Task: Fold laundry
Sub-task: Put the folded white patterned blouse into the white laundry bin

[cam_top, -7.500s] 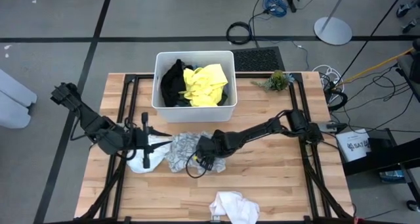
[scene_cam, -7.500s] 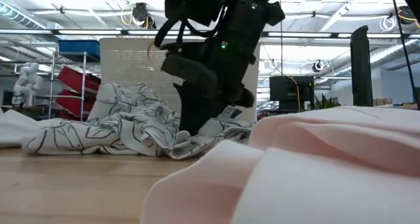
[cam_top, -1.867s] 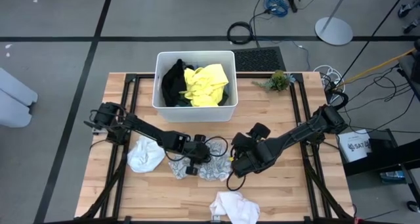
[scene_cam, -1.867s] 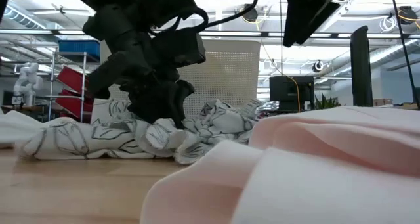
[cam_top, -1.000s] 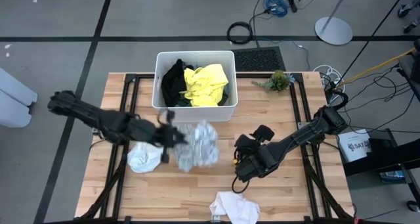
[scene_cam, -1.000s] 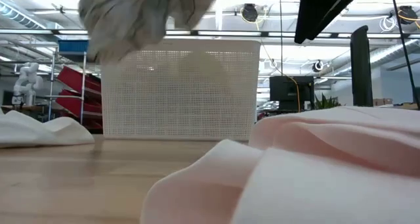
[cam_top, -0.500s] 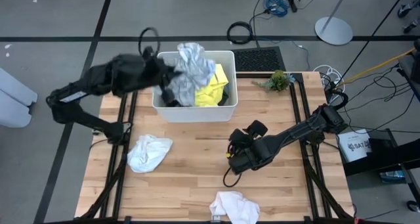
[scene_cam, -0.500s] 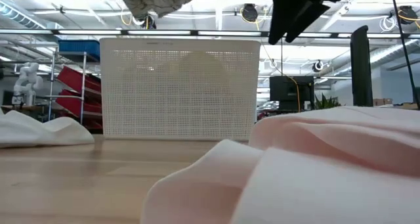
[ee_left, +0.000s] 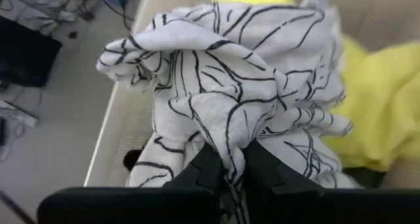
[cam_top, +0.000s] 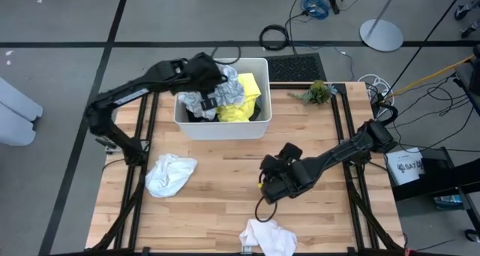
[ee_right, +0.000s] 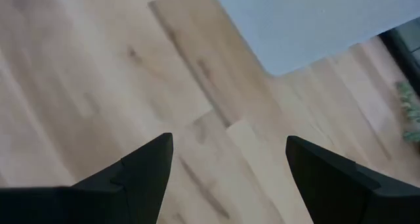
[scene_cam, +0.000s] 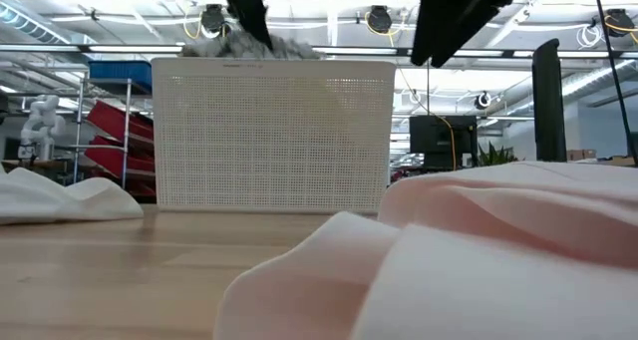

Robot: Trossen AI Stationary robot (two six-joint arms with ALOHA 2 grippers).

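— What's just changed on the tabletop [cam_top: 225, 188]?

— A moment ago the grey-white patterned cloth [cam_top: 217, 91] lay bunched on the wood between both arms. The left tool [cam_top: 206, 98] has since lifted it away and now holds it over the white tub [cam_top: 225, 128], its fingers pinched narrow on a fold. From the wrist camera the patterned cloth [ee_left: 223, 112] hangs just above the yellow garment [ee_left: 387, 99] inside.

— So nothing got folded?

— It seems not; I'd judge this piece is going back in the tub unfolded.

— And the other arm?

— The right tool [cam_top: 271, 182] hovers over bare wood in front of the tub, fingers spread wide, holding nothing. A small white cloth [cam_top: 171, 173] lies well to its left, another white cloth [cam_top: 266, 237] at the near edge.
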